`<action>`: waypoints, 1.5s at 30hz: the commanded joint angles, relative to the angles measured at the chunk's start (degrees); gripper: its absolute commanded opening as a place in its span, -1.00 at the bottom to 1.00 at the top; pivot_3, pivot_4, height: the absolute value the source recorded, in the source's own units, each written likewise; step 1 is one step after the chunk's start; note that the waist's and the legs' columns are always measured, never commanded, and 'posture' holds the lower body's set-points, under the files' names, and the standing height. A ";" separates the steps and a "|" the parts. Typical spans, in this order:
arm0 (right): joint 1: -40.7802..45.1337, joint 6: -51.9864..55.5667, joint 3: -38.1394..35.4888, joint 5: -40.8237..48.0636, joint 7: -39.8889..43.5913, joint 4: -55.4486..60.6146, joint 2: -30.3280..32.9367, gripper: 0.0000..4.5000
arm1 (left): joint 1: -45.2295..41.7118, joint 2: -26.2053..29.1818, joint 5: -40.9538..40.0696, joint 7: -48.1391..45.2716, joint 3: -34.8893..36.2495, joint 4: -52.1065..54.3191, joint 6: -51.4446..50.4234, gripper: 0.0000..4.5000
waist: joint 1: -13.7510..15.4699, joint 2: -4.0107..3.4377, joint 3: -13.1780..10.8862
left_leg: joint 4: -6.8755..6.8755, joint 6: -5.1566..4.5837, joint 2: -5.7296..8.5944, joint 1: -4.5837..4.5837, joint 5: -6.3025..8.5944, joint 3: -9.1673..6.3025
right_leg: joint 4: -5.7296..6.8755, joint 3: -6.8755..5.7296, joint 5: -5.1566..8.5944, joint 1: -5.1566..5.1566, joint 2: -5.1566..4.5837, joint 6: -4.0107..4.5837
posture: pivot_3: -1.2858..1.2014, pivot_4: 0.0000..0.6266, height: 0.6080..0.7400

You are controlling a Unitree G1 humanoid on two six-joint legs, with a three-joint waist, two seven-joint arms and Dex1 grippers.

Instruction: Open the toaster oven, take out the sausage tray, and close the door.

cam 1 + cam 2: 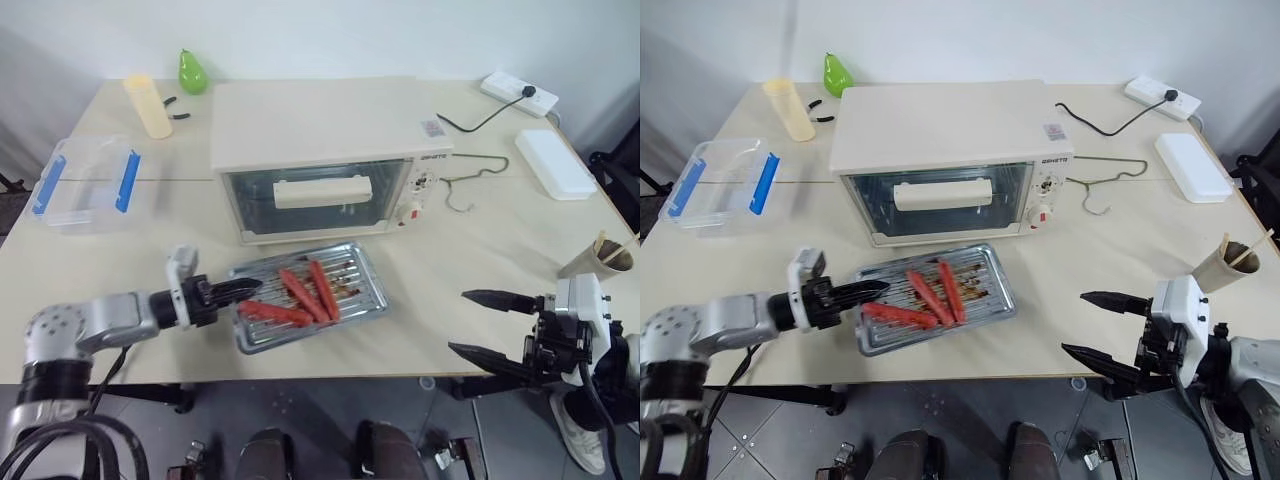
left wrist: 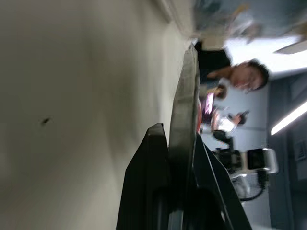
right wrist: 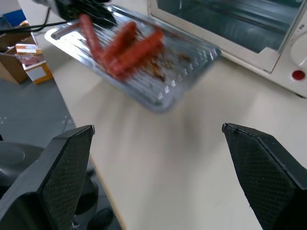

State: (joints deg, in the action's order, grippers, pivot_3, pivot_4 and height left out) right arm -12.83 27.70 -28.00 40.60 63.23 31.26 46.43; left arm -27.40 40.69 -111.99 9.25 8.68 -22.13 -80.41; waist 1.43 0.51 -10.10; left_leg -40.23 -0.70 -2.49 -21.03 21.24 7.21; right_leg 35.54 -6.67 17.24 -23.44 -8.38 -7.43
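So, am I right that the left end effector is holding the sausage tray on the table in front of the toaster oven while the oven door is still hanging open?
Not quite: the door is shut, as the left eye view shows. The left end effector does grip the sausage tray in front of the toaster oven.

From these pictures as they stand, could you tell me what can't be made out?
- The toaster oven: its inside is hidden behind glare on the door, head views.
- The sausage tray: seen edge-on in the left wrist view, its contents hidden by its own rim between the left gripper fingers.
- A stick in the paper cup: cut off by the picture's edge, left eye view.
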 commanded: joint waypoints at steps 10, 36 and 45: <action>-5.65 0.64 -4.52 3.29 -3.98 6.88 -0.17 0.98 | -11.04 -1.99 0.96 5.82 -10.66 -4.74 -3.42 -1.00 | -0.04 0.05 -0.01 | 0.00 0.03 0.02 0.00 -0.03 0.00 | -0.03 0.03 -0.01 0.01 0.01 -0.02 | 0.03 -0.52 1.00; 1.97 -6.29 2.99 -2.10 0.92 -2.25 2.06 1.00 | 21.66 16.25 49.54 -43.31 8.91 33.50 31.12 0.99 | -0.98 -0.02 -0.04 | 0.25 0.19 -0.11 0.13 -0.08 0.75 | -0.21 0.12 0.04 -0.07 0.14 0.06 | 0.03 -0.52 1.00; 12.31 -15.26 10.16 -3.71 7.68 -8.74 0.43 1.00 | 42.03 11.32 79.35 -67.56 20.24 32.43 77.20 0.99 | -0.86 -0.05 -0.07 | 0.28 0.23 -0.22 0.00 -0.01 1.00 | -0.37 0.16 0.03 -0.32 0.19 0.06 | 0.03 -0.52 1.00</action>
State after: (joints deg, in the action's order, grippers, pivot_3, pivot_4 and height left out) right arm -0.14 14.54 -17.94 35.27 68.60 20.87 47.16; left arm 14.21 52.29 -35.88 -55.65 26.70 11.55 -9.78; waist 0.57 0.45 -10.16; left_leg -39.96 -0.51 -2.70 -21.03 21.25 8.21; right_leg 35.16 -6.49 17.28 -23.75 -8.20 -7.36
